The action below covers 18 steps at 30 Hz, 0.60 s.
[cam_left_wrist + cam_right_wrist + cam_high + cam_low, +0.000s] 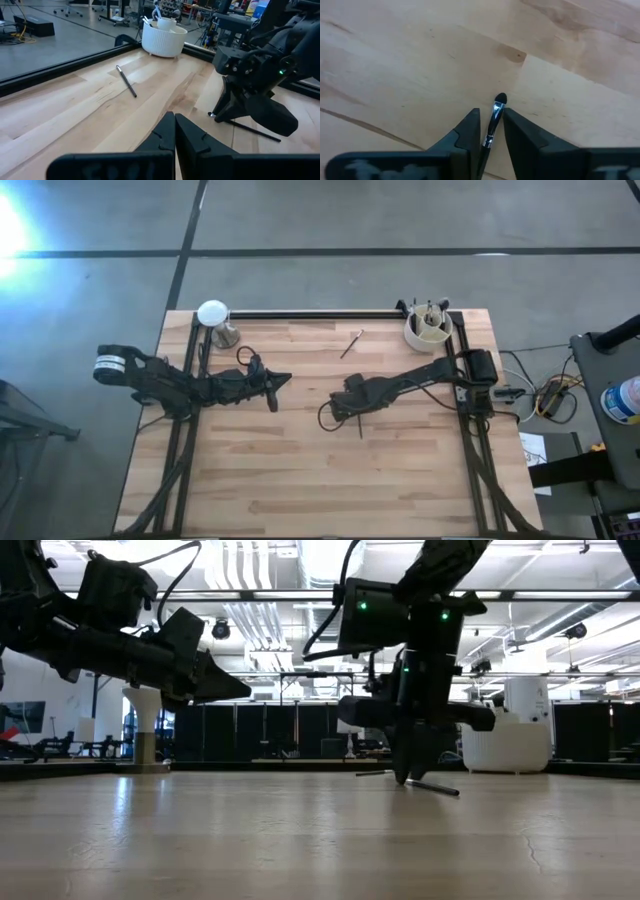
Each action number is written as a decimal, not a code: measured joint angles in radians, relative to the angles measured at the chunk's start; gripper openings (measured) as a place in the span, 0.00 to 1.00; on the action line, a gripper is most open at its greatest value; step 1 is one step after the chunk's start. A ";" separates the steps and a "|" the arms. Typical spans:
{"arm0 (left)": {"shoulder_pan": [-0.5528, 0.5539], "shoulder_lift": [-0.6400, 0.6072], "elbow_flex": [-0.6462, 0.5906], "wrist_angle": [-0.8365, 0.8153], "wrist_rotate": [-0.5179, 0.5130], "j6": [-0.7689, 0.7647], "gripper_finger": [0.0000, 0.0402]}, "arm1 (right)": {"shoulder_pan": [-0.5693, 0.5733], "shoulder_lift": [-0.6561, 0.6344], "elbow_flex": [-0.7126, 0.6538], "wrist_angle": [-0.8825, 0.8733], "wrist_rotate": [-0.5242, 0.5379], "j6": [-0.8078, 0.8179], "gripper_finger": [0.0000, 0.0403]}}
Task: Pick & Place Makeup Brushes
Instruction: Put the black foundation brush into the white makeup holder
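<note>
A thin dark makeup brush [492, 125] lies flat on the wooden table, with a silvery ferrule and a small dark tip [500, 98]. My right gripper [491, 114] points steeply down over it, open. Its two fingers stand close on either side of the handle, and a narrow gap shows on each side. In the low view this brush [432, 785] rests on the tabletop beside the fingertips. A second brush [352, 343] lies loose farther back. A white cup [428, 328] at the far right holds more brushes. My left gripper [286, 379] hovers shut at mid-left, holding nothing.
A white-topped stand [214, 317] is at the table's far left corner. A black rail [320, 313] runs along the far edge. Cables and gear [545, 392] lie off the table's right side. Bare wood [300, 480] fills the near half.
</note>
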State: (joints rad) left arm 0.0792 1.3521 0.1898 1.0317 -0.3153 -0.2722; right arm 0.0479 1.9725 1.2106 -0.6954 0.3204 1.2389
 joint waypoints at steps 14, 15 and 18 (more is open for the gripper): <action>0.000 0.000 0.000 0.000 0.000 -0.001 0.01 | 0.000 -0.020 -0.005 0.023 -0.007 -0.099 0.03; 0.000 0.000 0.000 0.000 0.000 -0.001 0.01 | -0.001 -0.027 -0.006 0.022 -0.005 -0.106 0.03; 0.000 0.000 0.000 0.000 0.000 -0.001 0.01 | -0.001 -0.052 -0.009 0.018 0.025 -0.123 0.03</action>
State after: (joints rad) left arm 0.0792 1.3521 0.1898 1.0321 -0.3153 -0.2733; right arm 0.0471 1.9210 1.2018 -0.6769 0.3454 1.1159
